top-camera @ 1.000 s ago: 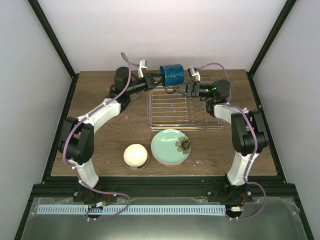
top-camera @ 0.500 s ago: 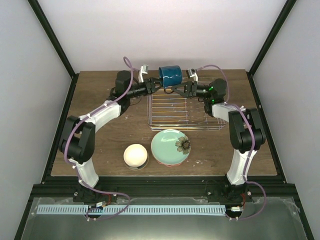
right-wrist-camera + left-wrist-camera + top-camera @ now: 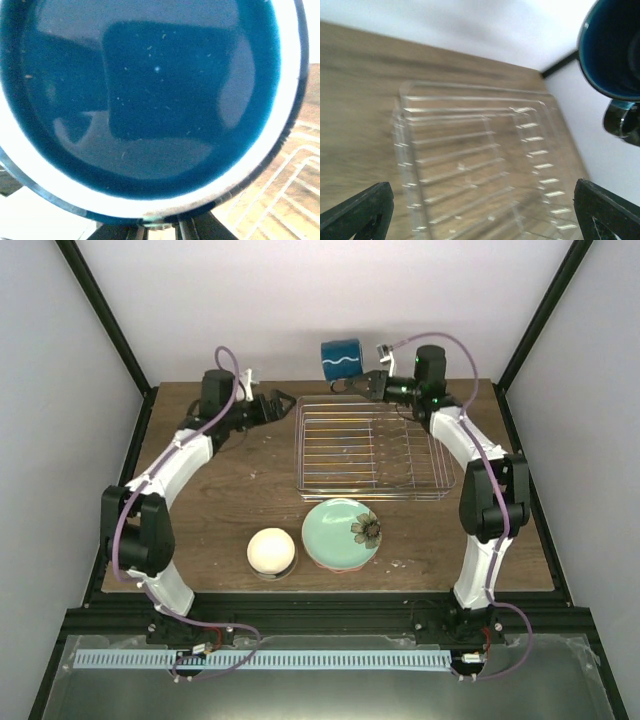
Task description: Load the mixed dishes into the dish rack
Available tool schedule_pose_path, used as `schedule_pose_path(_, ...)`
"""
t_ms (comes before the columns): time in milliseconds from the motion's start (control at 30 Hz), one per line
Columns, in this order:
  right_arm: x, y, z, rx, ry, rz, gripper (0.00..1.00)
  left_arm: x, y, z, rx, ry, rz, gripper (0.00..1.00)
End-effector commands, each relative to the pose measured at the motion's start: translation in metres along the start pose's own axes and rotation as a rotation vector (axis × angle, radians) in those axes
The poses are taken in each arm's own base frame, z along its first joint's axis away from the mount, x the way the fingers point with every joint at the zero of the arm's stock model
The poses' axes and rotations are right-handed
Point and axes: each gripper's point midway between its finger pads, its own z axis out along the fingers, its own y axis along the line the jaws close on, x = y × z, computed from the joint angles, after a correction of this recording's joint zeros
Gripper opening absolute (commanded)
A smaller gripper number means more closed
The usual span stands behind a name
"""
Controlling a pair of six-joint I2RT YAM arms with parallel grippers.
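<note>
the right jaws were closed on the dark blue mug point(image 3: 341, 360), at its handle as it seemed. the mug hung in the air just ahead of them, its base turned back to the wrist, over the far edge of the dish rack point(image 3: 368, 448). i judge this grip left the body free for setting down. the left jaws stood wide open and empty, the rack ahead and below them. the cream-white bowl point(image 3: 271, 551) and mint-green plate point(image 3: 342, 532) lay on the table point(image 3: 220, 510), far behind both jaws.

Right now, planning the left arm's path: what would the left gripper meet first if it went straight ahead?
Probably the dish rack. The open left gripper points at its far left corner, though its height above the wires is unclear.
</note>
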Motion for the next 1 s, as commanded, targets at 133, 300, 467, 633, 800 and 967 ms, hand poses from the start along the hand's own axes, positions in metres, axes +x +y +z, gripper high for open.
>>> schedule_pose_path(133,0.005,-0.052,0.005,0.412,0.148,-0.159,0.01,-0.032,0.038,-0.072,-0.504,0.047,0.245,1.0)
schedule_pose_path(300,0.029,-0.073,0.013,0.568,0.26,-0.201,0.01,-0.029,0.046,-0.085,-0.577,0.052,0.259,1.0)
schedule_pose_path(467,0.047,-0.084,0.019,0.695,0.339,-0.252,0.01,-0.027,0.05,-0.088,-0.607,0.062,0.269,1.0)
schedule_pose_path(633,0.052,-0.091,0.025,0.765,0.383,-0.298,0.01,-0.027,0.052,-0.087,-0.612,0.07,0.271,1.0)
schedule_pose_path(800,0.059,-0.097,0.033,0.822,0.444,-0.353,0.01,-0.023,0.057,-0.085,-0.617,0.085,0.272,1.0)
schedule_pose_path(967,0.066,-0.11,0.034,0.882,0.478,-0.372,0.01,-0.021,0.056,-0.081,-0.598,0.091,0.265,1.0)
